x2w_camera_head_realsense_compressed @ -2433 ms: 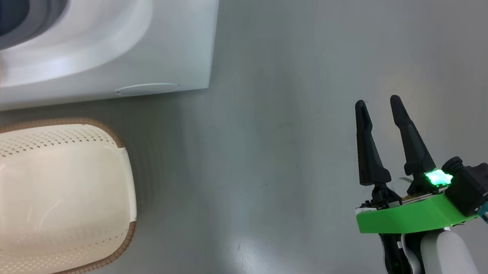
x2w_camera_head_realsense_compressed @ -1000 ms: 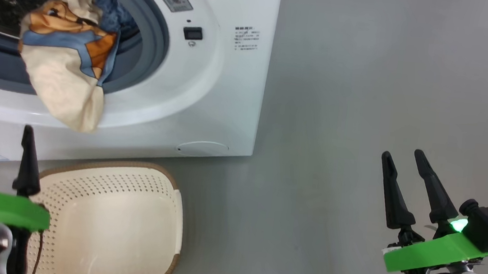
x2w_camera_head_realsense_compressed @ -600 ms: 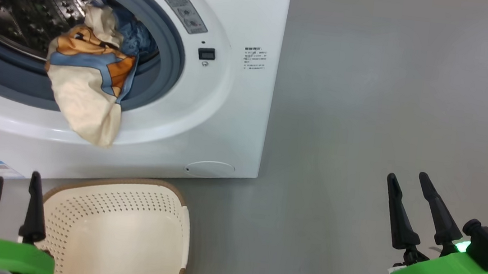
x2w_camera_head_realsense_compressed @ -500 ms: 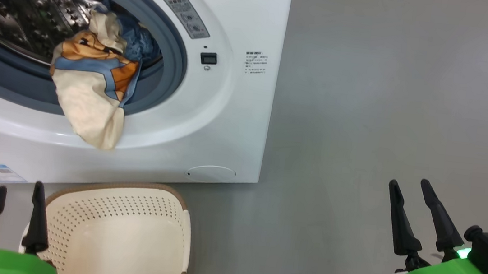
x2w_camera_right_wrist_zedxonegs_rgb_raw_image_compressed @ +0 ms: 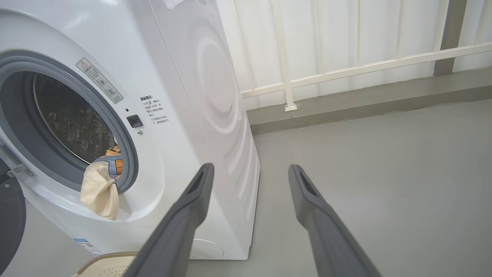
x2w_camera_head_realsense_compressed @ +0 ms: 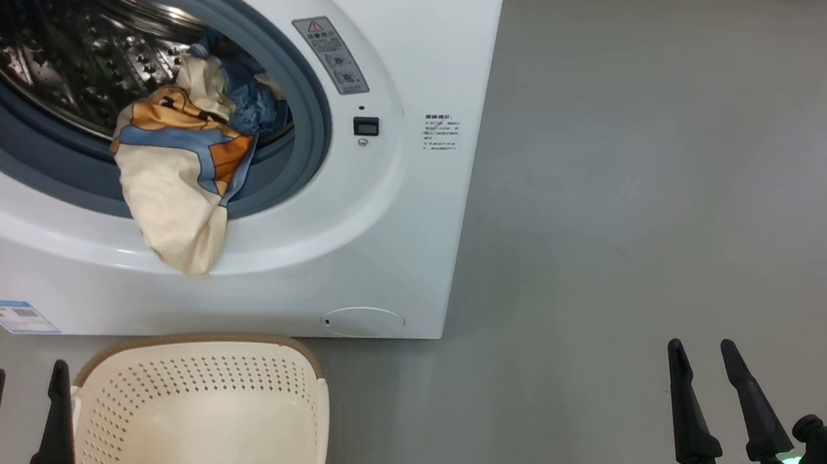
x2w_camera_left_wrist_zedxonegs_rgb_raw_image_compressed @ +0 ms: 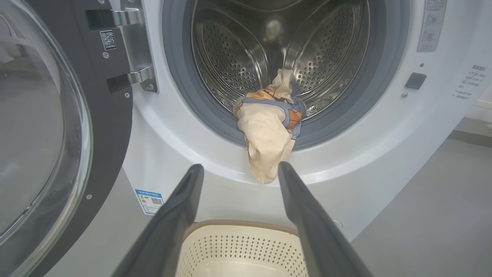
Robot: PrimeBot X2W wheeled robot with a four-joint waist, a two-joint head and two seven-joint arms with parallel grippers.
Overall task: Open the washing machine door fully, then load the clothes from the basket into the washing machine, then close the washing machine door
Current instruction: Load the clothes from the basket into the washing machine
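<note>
In the head view the clothes [x2w_camera_head_realsense_compressed: 176, 184] hang over the gasket [x2w_camera_head_realsense_compressed: 313, 137] of the washing machine [x2w_camera_head_realsense_compressed: 432, 57] above the basket [x2w_camera_head_realsense_compressed: 211, 403], with the left gripper [x2w_camera_head_realsense_compressed: 28, 370] and the right gripper [x2w_camera_head_realsense_compressed: 700, 344] both spread and holding nothing; the left wrist view shows the washing machine door [x2w_camera_left_wrist_zedxonegs_rgb_raw_image_compressed: 42, 134] swung wide (at that view's left); the right wrist view shows parted fingers [x2w_camera_right_wrist_zedxonegs_rgb_raw_image_compressed: 184, 215] over the floor [x2w_camera_right_wrist_zedxonegs_rgb_raw_image_compressed: 384, 173].

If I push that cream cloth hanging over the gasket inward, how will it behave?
Likely floppy and light: the clothes drape limply over the gasket, so a push may fold them. Pinching with the open left gripper looks surer.
</note>
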